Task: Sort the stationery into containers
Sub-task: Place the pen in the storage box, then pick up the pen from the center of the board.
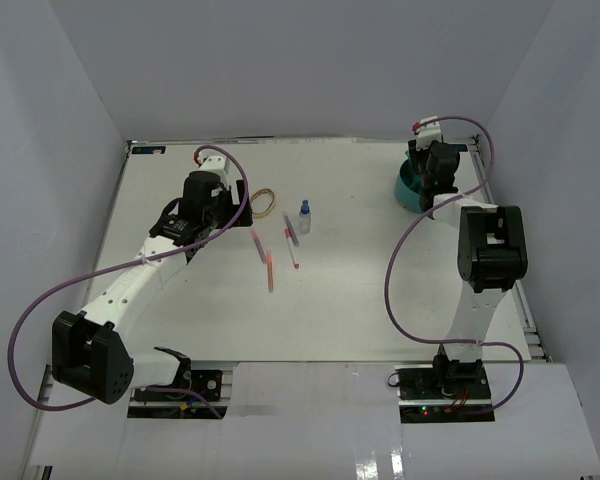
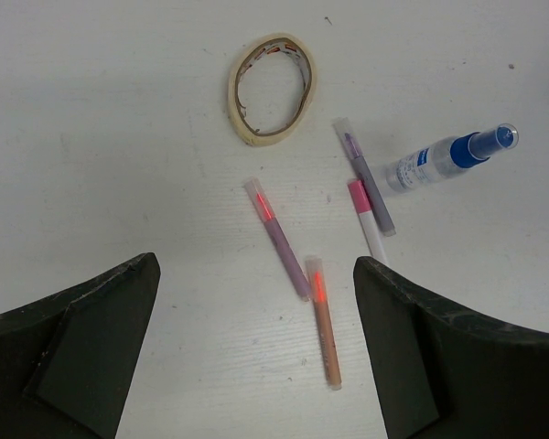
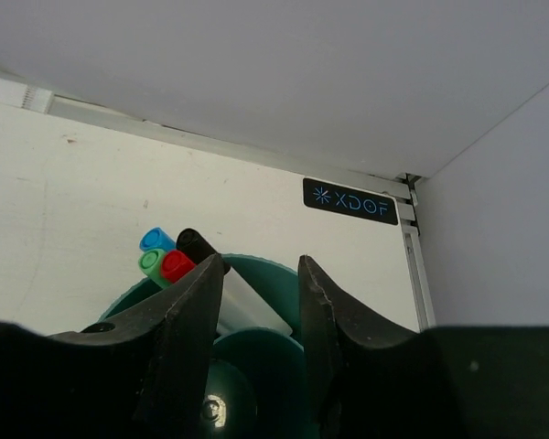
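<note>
The teal organiser (image 1: 408,189) stands at the far right of the table, and my right gripper (image 1: 432,168) hangs directly over it. In the right wrist view the right gripper (image 3: 259,265) is open with a narrow gap and nothing gripped. The white barrel of a pen lies below it inside the organiser (image 3: 279,274), among pens with blue (image 3: 155,240), green (image 3: 150,262), red (image 3: 176,265) and black caps. My left gripper (image 2: 256,270) is wide open above loose pens (image 2: 280,240), an orange pen (image 2: 324,322), a tan loop (image 2: 271,89) and a blue-capped bottle (image 2: 446,157).
Two more pens, one grey (image 2: 364,176) and one white with a pink cap (image 2: 367,219), lie beside the bottle. The enclosure's back wall and right wall stand close behind the organiser. A purple cable loops off each arm.
</note>
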`<action>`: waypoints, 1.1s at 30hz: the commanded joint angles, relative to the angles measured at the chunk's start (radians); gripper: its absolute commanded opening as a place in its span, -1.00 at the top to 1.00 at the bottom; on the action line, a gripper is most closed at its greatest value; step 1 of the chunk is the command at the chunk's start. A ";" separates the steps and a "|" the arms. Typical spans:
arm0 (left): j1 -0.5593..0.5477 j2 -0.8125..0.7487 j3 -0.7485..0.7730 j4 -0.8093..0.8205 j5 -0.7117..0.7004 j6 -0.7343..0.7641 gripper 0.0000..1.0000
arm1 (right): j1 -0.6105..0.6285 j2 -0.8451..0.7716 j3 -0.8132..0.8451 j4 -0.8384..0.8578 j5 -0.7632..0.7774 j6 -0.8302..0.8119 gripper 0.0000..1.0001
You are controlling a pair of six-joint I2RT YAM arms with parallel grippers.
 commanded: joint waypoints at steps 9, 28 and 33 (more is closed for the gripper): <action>0.002 -0.047 0.006 0.006 0.012 -0.007 -0.96 | -0.003 -0.301 -0.017 -0.153 -0.047 0.101 -0.42; -0.198 0.209 0.104 -0.167 0.009 -0.307 -0.96 | 0.012 -1.031 -0.529 -0.613 -0.338 0.670 -0.57; -0.307 0.390 0.179 -0.193 -0.088 -0.395 -0.94 | 0.012 -1.166 -0.658 -0.593 -0.343 0.701 -0.57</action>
